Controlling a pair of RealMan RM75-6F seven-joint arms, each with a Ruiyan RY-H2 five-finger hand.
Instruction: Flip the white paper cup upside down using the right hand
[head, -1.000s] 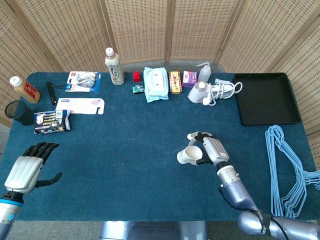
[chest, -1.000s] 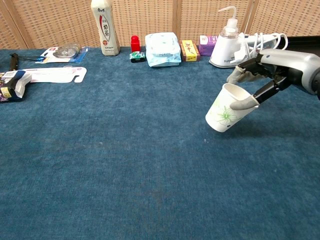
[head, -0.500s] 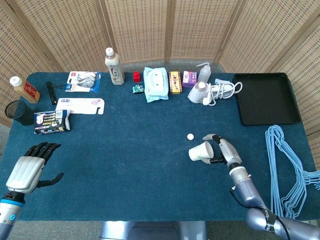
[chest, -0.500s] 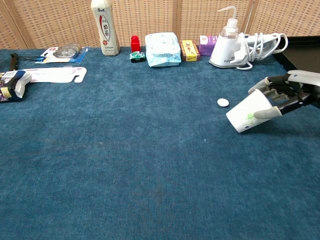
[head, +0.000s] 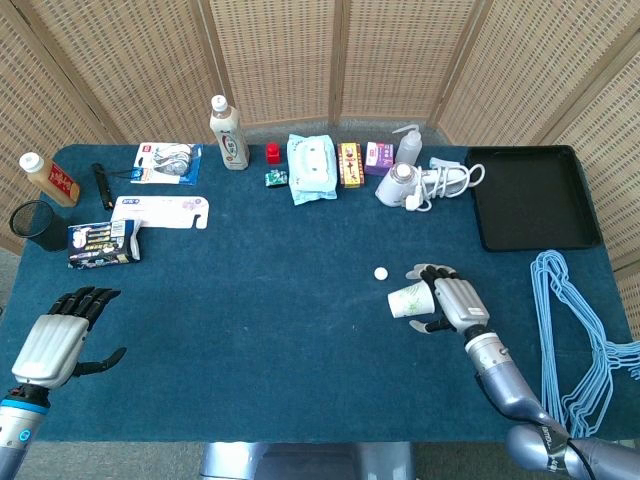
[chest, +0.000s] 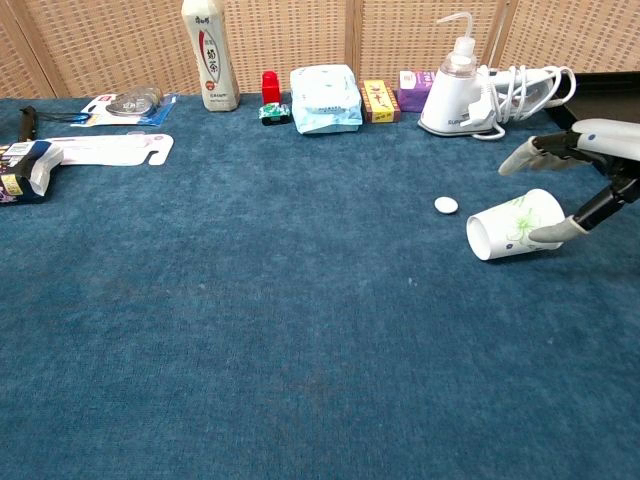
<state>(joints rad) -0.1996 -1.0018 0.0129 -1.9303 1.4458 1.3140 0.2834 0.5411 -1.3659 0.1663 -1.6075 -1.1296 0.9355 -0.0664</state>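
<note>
The white paper cup (head: 408, 299) lies on its side on the blue bench (head: 260, 300), right of centre, its closed base turned toward the robot's left. The right hand (head: 452, 301) sits just beside the cup's mouth end with its fingers spread apart; the thumb tip (chest: 553, 233) touches or nearly touches the cup's wall, but nothing is gripped, so this hand is released. A small white round thing (head: 380, 272) rests on the bench just beside the cup's base, apart from it.

The head view alone shows the left hand (head: 55, 338), low at the bench's near left corner, palm down, fingers extended and apart, grasping nothing. It also shows the black tray (head: 530, 196) and the bundle of blue hangers (head: 580, 340) at the right edge, and a black mesh cup (head: 36, 223) with a sauce bottle (head: 48, 178) at far left. The chest view alone shows the cup's green leaf print (chest: 518, 215) and its recessed base clearly, plus the label on the tall white bottle (chest: 209, 55).

In the chest view the right hand is cut off at the frame's edge, so only some fingers appear; the upper fingers (chest: 535, 152) are seen clear of the cup there. The row at the back, with a wipes pack (head: 310, 168), small boxes (head: 349, 165) and a white squeeze bottle (head: 406, 146) beside a corded appliance (head: 425, 184), is too small to read.
</note>
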